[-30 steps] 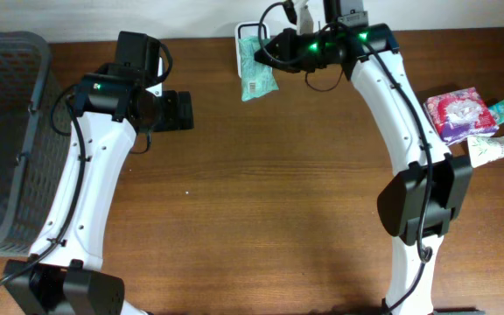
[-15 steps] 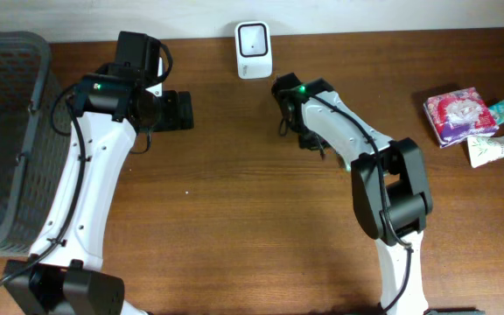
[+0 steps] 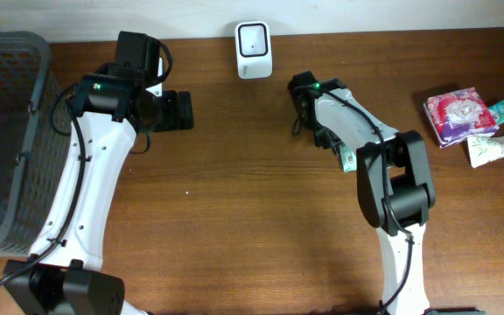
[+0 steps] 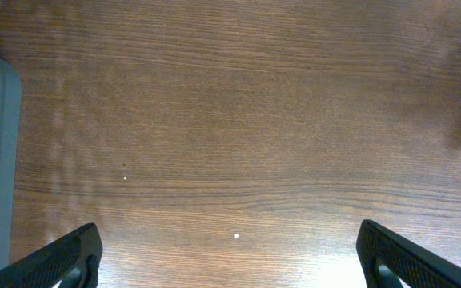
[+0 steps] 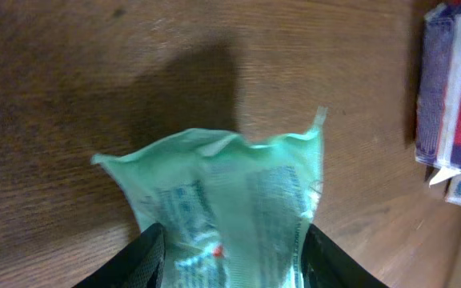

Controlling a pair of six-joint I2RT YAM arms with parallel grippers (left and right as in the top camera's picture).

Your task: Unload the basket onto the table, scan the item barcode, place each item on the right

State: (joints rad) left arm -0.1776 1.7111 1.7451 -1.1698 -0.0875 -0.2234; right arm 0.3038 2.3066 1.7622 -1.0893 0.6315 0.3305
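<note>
One soft, light, crinkly green packet (image 5: 230, 192) sits between my right gripper's (image 5: 229, 254) fingers over the table (image 5: 54, 80), pinched or loose I cannot tell; I'd grip its stiffer sealed edge, and my left gripper's (image 4: 230, 252) jaws stand wide apart, empty.

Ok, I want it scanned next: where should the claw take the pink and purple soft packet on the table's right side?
Probably its left end, from above. The pink and purple soft packet lies flat, that end borders bare brown wooden table, while a small teal packet and a white packet crowd its right.
</note>
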